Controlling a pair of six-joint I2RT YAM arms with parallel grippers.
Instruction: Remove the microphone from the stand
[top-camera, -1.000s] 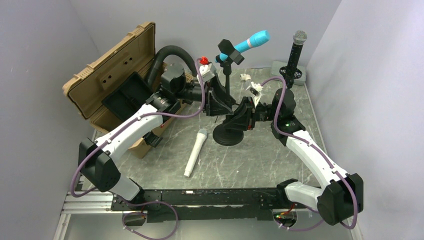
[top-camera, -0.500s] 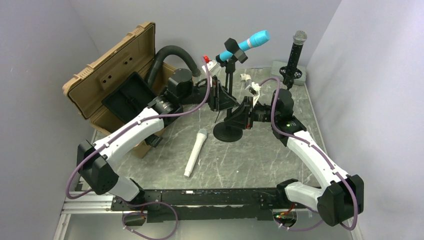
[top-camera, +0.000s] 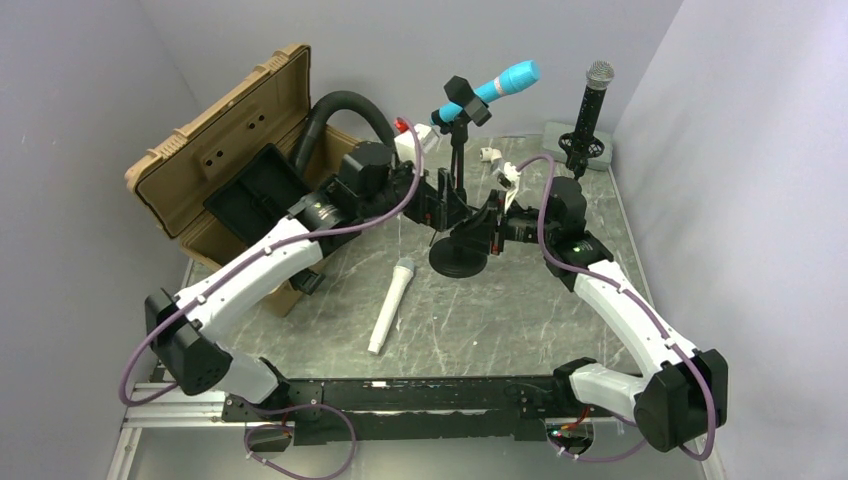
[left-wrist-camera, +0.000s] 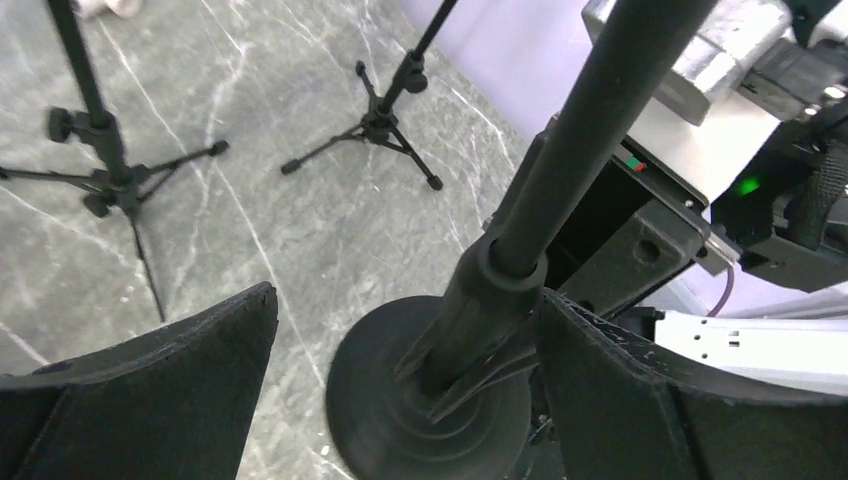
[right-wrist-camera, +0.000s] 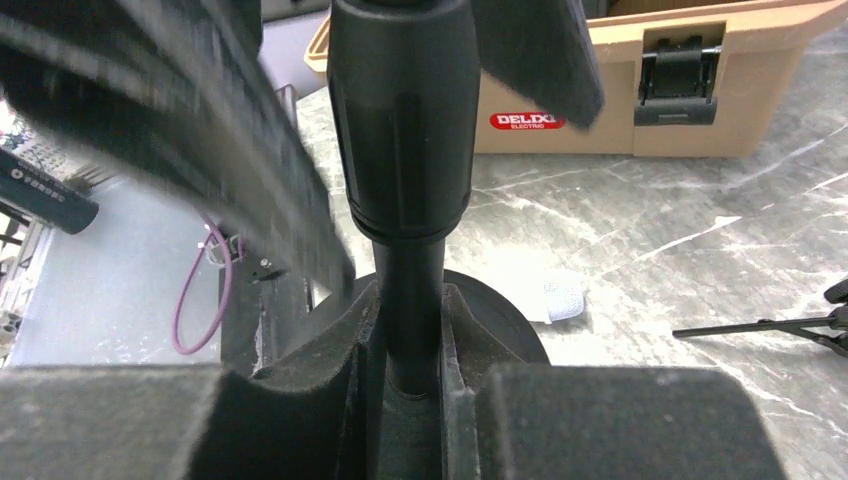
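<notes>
Nearest, in front of the stand, a white microphone lay flat on the table, apart from the round base and, I judged, no part of this job. At the stand itself the right gripper was clamped tight on the lower pole just above the base, with the pole snug between its pads. The left gripper sat at the stand's other side with its jaws spread wide, one on each side of the pole and holding nothing (whether either pad brushed the pole could not be told). High above both, at the stand's top, was a black block-shaped head; the blue microphone sat on a separate stand behind, slanted with its head up and to the right. Beyond the stand, to its right, a black microphone stood upright on a small tripod.

The step in hand looked like holding the stand up in the air so its own black microphone could be drawn out. To do it well, the right gripper would need a firm hold so the base did not rock. The left would have to lift clear of the pole, rise to the black head at the stand's top and close on it squarely. It should then pull along that microphone's own line, since a sideways tug could tip the stand.
</notes>
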